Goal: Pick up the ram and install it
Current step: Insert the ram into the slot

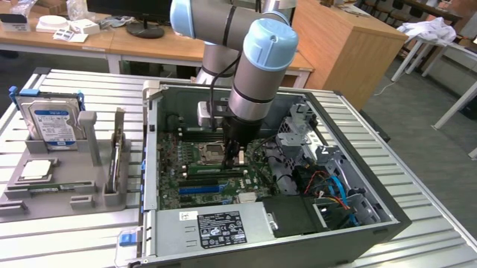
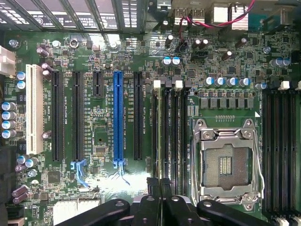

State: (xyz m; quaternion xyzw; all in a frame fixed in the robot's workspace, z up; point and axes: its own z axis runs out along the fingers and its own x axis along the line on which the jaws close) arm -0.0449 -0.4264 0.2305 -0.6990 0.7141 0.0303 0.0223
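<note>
Open computer case [image 1: 313, 243], motherboard [image 2: 101, 136] exposed. Gripper [image 2: 160, 187] positioned over end of black memory slots [image 2: 179, 136] beside CPU socket [image 2: 225, 162], fingers pressed together, nothing visibly clamped. Ram [image 1: 214, 173] apparently seated in slot beneath fingertips.

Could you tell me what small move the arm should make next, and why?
Probably ease straight down: the shut gripper hangs over the black memory slots beside the empty CPU socket, fingers in line with them. Whether the ram is between them I cannot tell.
</note>
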